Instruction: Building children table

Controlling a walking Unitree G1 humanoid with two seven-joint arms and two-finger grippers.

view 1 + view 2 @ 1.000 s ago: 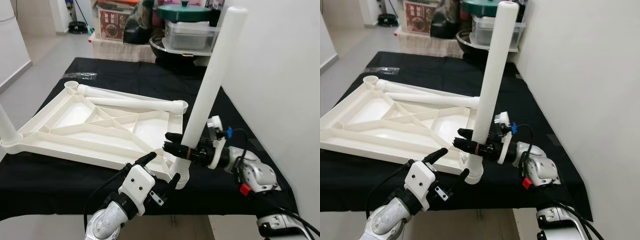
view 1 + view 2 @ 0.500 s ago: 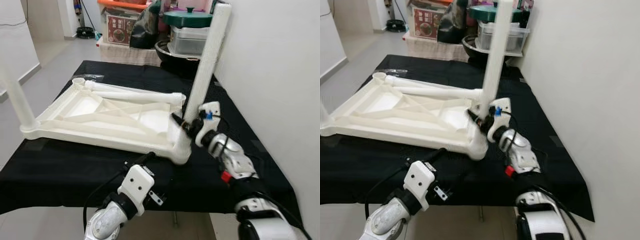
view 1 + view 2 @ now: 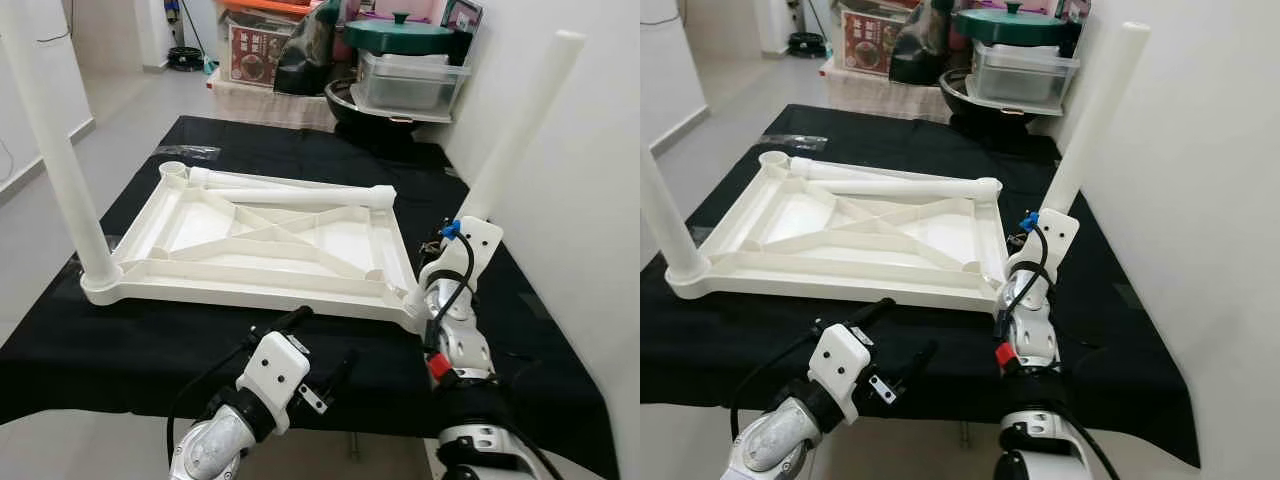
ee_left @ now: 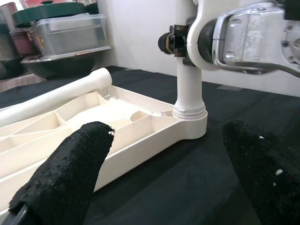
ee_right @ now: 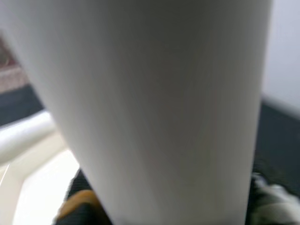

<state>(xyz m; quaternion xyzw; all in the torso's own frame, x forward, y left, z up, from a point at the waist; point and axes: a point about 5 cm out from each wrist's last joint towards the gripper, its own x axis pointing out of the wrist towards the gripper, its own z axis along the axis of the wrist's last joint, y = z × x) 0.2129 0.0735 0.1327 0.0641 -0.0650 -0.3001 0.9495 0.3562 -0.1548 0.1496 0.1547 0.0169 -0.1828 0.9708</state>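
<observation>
Two white plastic tube legs stand upright in corner sockets of the upturned white plastic tabletop, which lies ribbed underside up on the black-cloth-covered surface. One leg rises from the tabletop's near corner on the robot's left. The other leg rises from the near corner on the robot's right, leaning slightly away toward the white wall beside the surface. A third white tube leg lies flat along the tabletop's far edge, and the far left corner socket next to it stands open.

At the right-hand near corner, the right gripper reaches in at the lower part of the leaning leg, its jaws closed around the tube just above the socket collar; the right wrist view shows the white tube pressed close against the camera. The left gripper hangs in front of the tabletop's near edge, over the black cloth, with its jaws spread wide and nothing between them; its black fingers frame the socketed leg in the left wrist view.

Beyond the far end of the surface sit a clear plastic storage box with a dark green lidded pot on top.
</observation>
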